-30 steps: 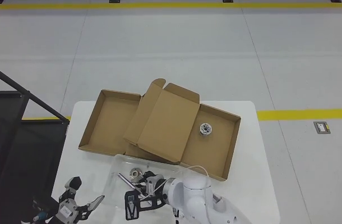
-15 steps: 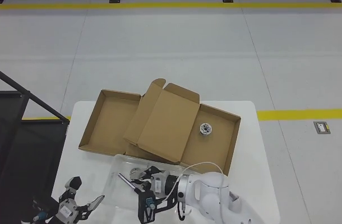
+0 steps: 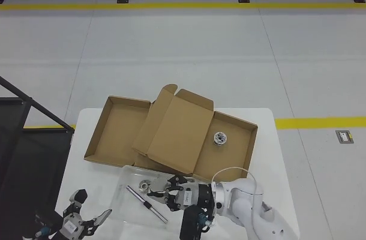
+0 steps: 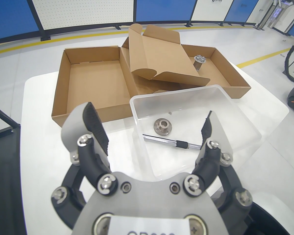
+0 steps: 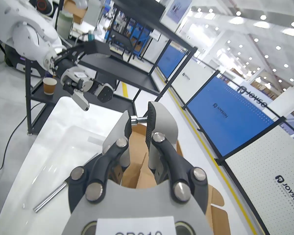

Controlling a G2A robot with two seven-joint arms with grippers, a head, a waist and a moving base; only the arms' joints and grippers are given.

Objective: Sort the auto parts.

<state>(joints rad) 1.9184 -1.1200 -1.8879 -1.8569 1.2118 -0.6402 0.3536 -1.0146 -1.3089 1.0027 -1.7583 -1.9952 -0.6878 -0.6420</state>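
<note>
The right gripper (image 5: pixel 139 121) is closed on a small bolt (image 5: pixel 137 119), which lies crosswise between the two fingertips. In the top view this gripper (image 3: pixel 161 193) is over the clear tray (image 3: pixel 129 210), near the tray's far side, and the bolt is too small to tell there.

The left gripper (image 4: pixel 149 111) is open, with its jaws wide apart and nothing between them. It (image 3: pixel 87 219) hangs over the near left corner of the table (image 3: pixel 93 120), just beside the clear tray (image 4: pixel 176 91) and apart from it.

Two parts lie in the tray. One is a round metal disc (image 4: pixel 163 125) with a hole in the middle, and it lies flat on the bottom (image 3: pixel 142 185). The other is a thin rod (image 4: pixel 171 143) with a dark band; it lies just beside the disc, on the side nearer to the robot (image 3: pixel 147 204). The two look apart, not touching. The right wrist view shows one end of the rod (image 5: pixel 50 198).

Behind the tray are two shallow cardboard boxes, side by side and touching. The left box (image 3: pixel 120 132) has nothing in it (image 4: pixel 93 84). In the right box (image 3: pixel 231 153) a short toothed part (image 3: pixel 219 138) stands upright on the floor of the box (image 4: pixel 199 62). A folded cardboard flap (image 3: pixel 174 135) lies tilted over the place where the two boxes meet (image 4: pixel 161 50).
</note>
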